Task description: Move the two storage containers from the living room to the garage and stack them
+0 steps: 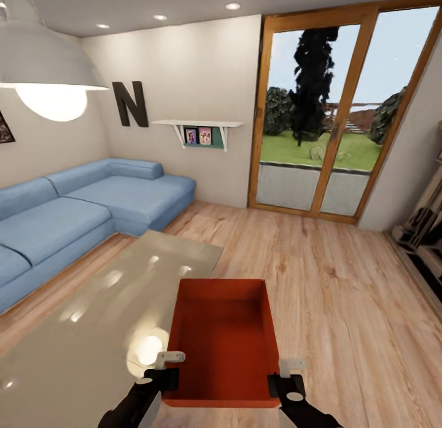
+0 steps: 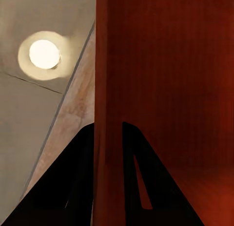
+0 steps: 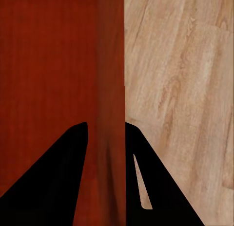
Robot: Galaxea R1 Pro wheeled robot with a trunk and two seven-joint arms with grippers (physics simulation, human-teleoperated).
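I am in the living room, on its light wood-plank floor. One orange-red storage container, open-topped and empty, hangs between my arms beside the grey low table. My left gripper is shut on its left wall, and the right gripper is shut on its right wall. In the left wrist view the gripper straddles the thin red wall of the container. The right wrist view has the other gripper pinching the container over the planks. The garage is out of view.
A blue sectional sofa runs along the left wall. Wood-framed glass doors stand ahead on the right. A pendant lamp hangs at upper left, and a rack lines the right wall. Open plank floor lies ahead and right.
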